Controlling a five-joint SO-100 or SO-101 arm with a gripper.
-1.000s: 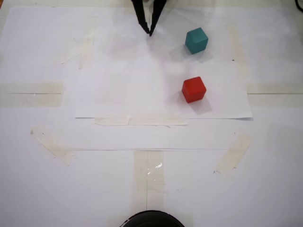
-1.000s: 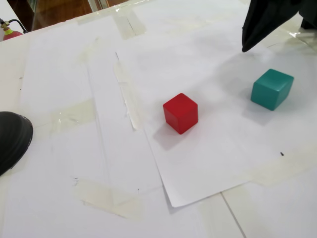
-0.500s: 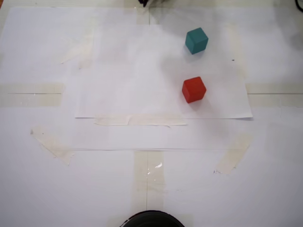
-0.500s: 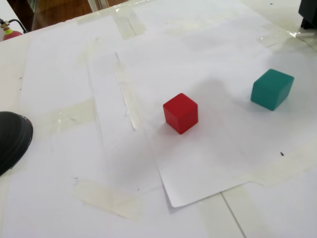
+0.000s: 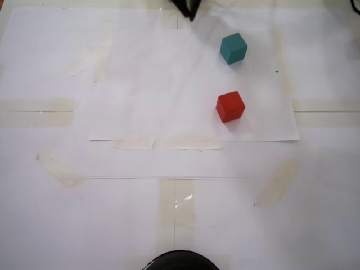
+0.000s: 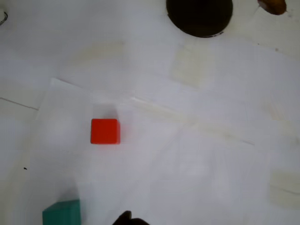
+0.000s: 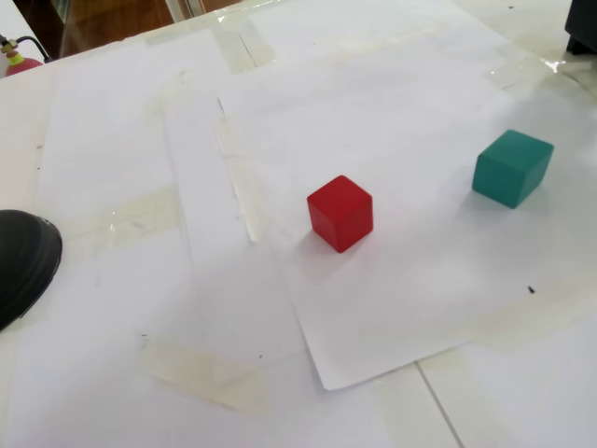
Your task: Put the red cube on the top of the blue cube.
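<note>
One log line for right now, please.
stage: pre-grasp | red cube: on paper, free | blue cube: apart, nothing on it | jaws: unclear

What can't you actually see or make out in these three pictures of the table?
- The hand: a fixed view's top edge cuts it to a dark tip, so open or shut is unclear. The wrist view shows only a dark sliver at the bottom.
- The blue cube: the wrist view's bottom edge cuts off its lower part.
- The black round object: cut off by an edge in every view, unidentifiable.
- The red cube: fully visible.
</note>
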